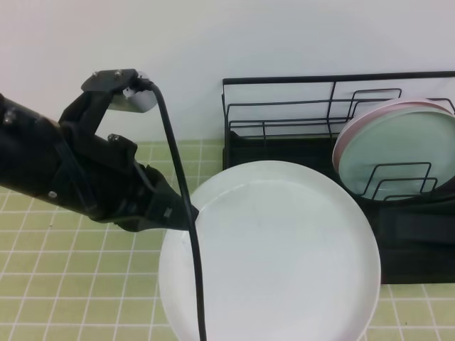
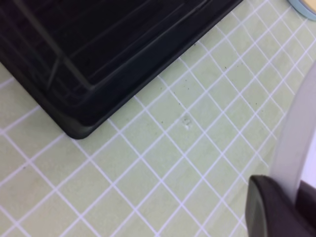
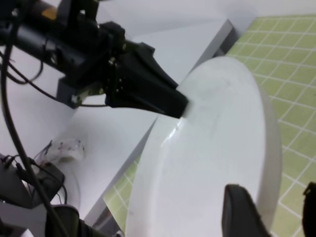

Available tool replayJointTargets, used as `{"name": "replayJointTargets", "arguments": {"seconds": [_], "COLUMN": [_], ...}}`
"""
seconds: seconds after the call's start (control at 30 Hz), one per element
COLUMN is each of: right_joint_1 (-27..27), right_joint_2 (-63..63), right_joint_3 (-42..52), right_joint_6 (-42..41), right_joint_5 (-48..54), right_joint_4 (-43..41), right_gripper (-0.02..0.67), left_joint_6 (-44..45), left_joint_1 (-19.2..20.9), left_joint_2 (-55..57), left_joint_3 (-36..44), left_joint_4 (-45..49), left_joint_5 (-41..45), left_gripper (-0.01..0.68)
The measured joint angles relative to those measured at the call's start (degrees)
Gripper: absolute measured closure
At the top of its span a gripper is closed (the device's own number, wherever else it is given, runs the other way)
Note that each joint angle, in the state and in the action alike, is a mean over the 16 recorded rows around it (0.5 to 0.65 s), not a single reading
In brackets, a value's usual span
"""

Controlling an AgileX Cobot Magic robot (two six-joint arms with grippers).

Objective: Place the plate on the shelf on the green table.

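White plate [image 1: 277,256] rim between left gripper [image 1: 186,213] jaws, above green table [image 1: 78,284].

Plate [image 1: 277,256] held above green table [image 1: 71,284], just in front of shelf [image 1: 284,121]; 2nd plate [image 1: 398,149] in shelf, rt side.

Plain white wall [image 1: 284,35] is seen behind.
Even, soft light is cast across it; no shadows are thrown sharply.

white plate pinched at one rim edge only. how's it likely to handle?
Probably rigid: the white plate keeps its flat shape though the left gripper pinches only its rim. The smooth matte surface could slip in the jaws. Held off-centre, it may tend to sag or swing, and looks breakable if dropped on the green table.
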Motion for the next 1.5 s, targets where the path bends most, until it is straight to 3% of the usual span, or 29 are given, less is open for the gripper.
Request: {"name": "replayJointTargets", "arguments": {"seconds": [0.33, 0.77, 0.93, 1.17, 1.33, 1.5], "right_joint_1": [1.19, 7.92, 10.47, 13.53, 14.98, 15.53], "right_joint_2": [-0.14, 1.14, 3.30, 6.15, 7.12, 7.21], "right_joint_3": [-0.36, -2.59, -2.98, -3.17, -3.70, -5.46], "right_joint_6": [0.33, 5.91, 4.74, -0.80, -4.28, -5.90], "right_joint_5": [-0.74, -5.69, -7.18, -9.12, -12.97, -18.77], "right_joint_4": [-1.02, -7.00, -7.00, -6.31, -8.27, -14.65], "right_gripper": [0.317, 0.312, 0.373, 0.521, 0.589, 0.596], "left_joint_6": [0.66, 1.34, 1.82, 1.70, 0.63, 0.10], "left_joint_1": [0.00, 0.00, 0.00, 0.00, 0.00, 0.00], "left_joint_2": [0.00, -0.04, -0.04, -0.04, -0.04, -0.04], "left_joint_3": [-0.07, -0.10, -0.09, -0.09, -0.10, -0.32], "left_joint_4": [0.29, -0.51, -0.99, -1.50, -2.67, -5.63], "left_joint_5": [0.33, 0.96, 1.35, 2.38, 3.27, 4.37], "left_gripper": [0.668, 0.667, 0.666, 0.621, 0.536, 0.429]}}
